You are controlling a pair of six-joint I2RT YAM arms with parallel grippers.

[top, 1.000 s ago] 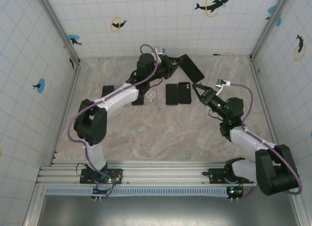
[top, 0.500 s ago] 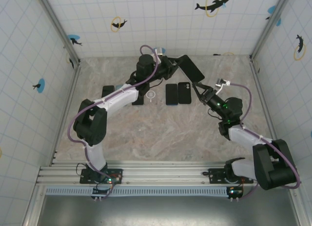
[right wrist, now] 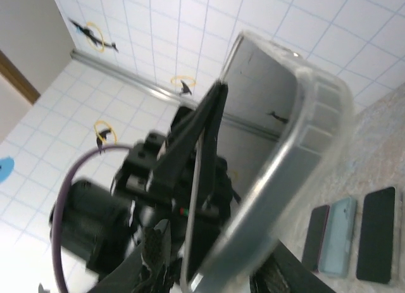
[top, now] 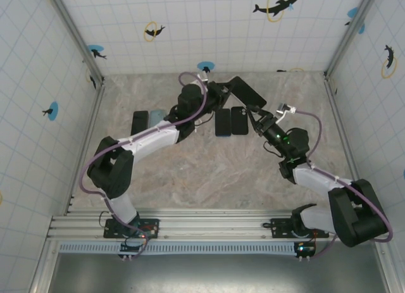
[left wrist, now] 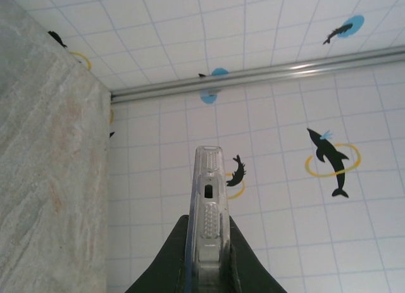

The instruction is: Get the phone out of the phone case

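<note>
Phone case [top: 245,92], phone [right wrist: 262,90] inside, is hanging tilted above the far side of the tabletop [top: 190,173] — the left gripper [top: 223,90] is clenching one end, the right gripper [right wrist: 215,271] is straddling the opposite edge, grip unclear.

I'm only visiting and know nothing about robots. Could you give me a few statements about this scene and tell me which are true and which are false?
1. The left gripper holds a clear plastic phone case up off the table. True.
2. Two flat black phones lie side by side on the marble-patterned table. True.
3. The tiled walls are bare. False: they carry dolphin pictures with yellow rings.
4. The light blue phone lies to the right of the two black ones. False: it lies to their left, next to a dark phone.
</note>
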